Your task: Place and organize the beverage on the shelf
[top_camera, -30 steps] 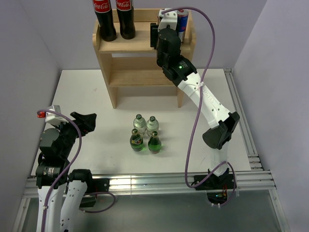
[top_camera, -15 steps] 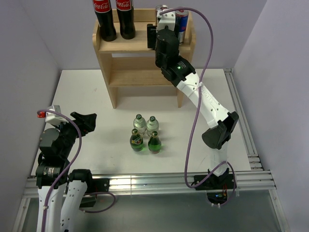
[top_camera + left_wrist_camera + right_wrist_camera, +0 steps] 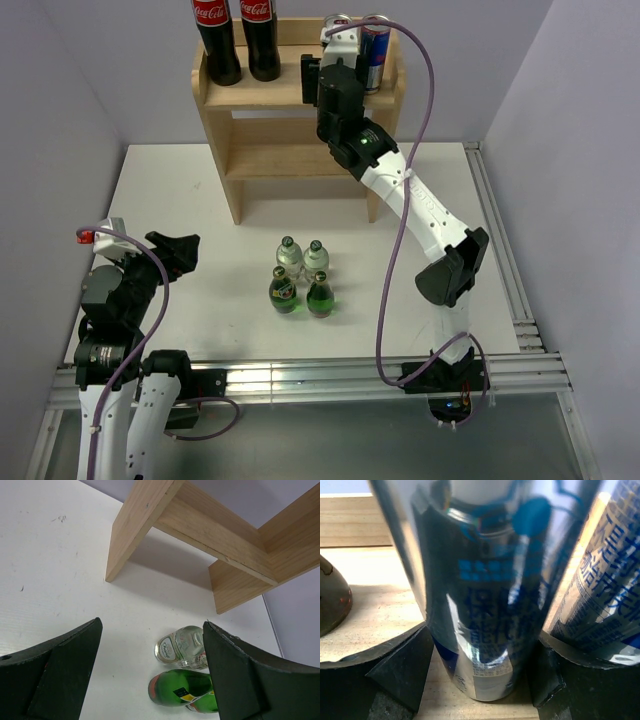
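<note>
My right gripper (image 3: 338,38) reaches onto the top tier of the wooden shelf (image 3: 290,95) and is open around a slim silver-blue can (image 3: 338,20), which stands upright on the wood. In the right wrist view the can (image 3: 480,580) fills the gap between the fingers (image 3: 400,665). The second can (image 3: 376,45) stands just to its right (image 3: 605,590). Two clear bottles (image 3: 289,256) (image 3: 316,257) and two green bottles (image 3: 284,290) (image 3: 320,296) stand grouped on the table. My left gripper (image 3: 185,250) is open and empty, left of them. It sees a clear bottle (image 3: 180,646) and a green one (image 3: 182,689).
Two tall cola bottles (image 3: 217,40) (image 3: 261,35) stand at the left of the top tier; one dark base (image 3: 330,600) shows at the left of the right wrist view. The shelf's lower tier (image 3: 200,525) shows beyond the bottles. Purple walls close in on both sides.
My right gripper has opened wider around the can, and both can tops now show. The left arm and the four bottles have not moved.
</note>
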Available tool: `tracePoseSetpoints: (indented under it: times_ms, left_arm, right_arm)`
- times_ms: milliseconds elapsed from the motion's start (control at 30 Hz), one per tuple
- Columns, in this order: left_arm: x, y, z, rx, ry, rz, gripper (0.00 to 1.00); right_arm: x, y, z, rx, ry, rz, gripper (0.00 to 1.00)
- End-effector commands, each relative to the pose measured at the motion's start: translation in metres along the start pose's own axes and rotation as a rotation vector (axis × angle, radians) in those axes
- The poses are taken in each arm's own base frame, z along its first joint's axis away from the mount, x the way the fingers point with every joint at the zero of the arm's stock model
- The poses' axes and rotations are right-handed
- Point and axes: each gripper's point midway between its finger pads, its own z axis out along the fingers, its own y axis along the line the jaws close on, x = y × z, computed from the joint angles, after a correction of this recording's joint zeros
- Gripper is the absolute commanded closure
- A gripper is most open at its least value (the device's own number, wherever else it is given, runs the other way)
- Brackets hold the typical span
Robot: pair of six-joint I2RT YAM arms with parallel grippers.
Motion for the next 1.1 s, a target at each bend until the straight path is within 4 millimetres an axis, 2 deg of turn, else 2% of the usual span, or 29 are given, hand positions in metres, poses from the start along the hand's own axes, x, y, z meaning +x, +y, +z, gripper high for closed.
tracePoseSetpoints:
  times_ms: [0, 467, 767, 833, 867, 900, 933, 967, 1000, 1033, 1067]
  left_arm:
    - [-0.008, -0.007, 0.0, 0.038, -0.039, 0.022, 0.12]
    - [-0.008, -0.006, 0.0, 0.037, -0.038, 0.023, 0.11]
    - [-0.009, -0.006, 0.0, 0.032, -0.039, 0.023, 0.11]
    - [-0.009, -0.005, 0.0, 0.03, -0.041, 0.023, 0.11]
    - [-0.009, -0.005, 0.0, 0.029, -0.04, 0.022, 0.12]
    - [-0.009, -0.005, 0.0, 0.03, -0.042, 0.023, 0.11]
    - [-0.01, -0.006, 0.0, 0.031, -0.045, 0.022, 0.11]
    - [-0.01, -0.006, -0.001, 0.031, -0.047, 0.023, 0.12]
    - [-0.009, -0.005, -0.001, 0.03, -0.042, 0.023, 0.11]
    - [-0.01, -0.006, -0.001, 0.033, -0.046, 0.022, 0.11]
    - [-0.009, -0.005, 0.0, 0.03, -0.042, 0.021, 0.11]
  right_arm:
    - [-0.008, -0.009, -0.008, 0.017, -0.013, 0.029, 0.25]
    - [0.002, -0.012, -0.04, 0.011, 0.022, 0.046, 0.23]
    - [0.012, -0.001, -0.064, -0.013, 0.053, 0.043, 0.23]
    - [0.013, -0.004, -0.074, -0.01, 0.056, 0.048, 0.23]
    - [0.005, -0.002, -0.086, -0.026, 0.045, 0.063, 0.23]
    - [0.013, -0.002, -0.091, -0.026, 0.052, 0.052, 0.23]
    - [0.013, -0.004, -0.097, -0.02, 0.05, 0.057, 0.23]
    - [0.004, -0.004, -0.112, -0.039, 0.037, 0.078, 0.23]
    - [0.013, -0.003, -0.119, -0.043, 0.048, 0.069, 0.23]
    - [0.013, -0.004, -0.126, -0.046, 0.048, 0.077, 0.23]
    - [0.004, -0.006, -0.141, -0.063, 0.036, 0.111, 0.23]
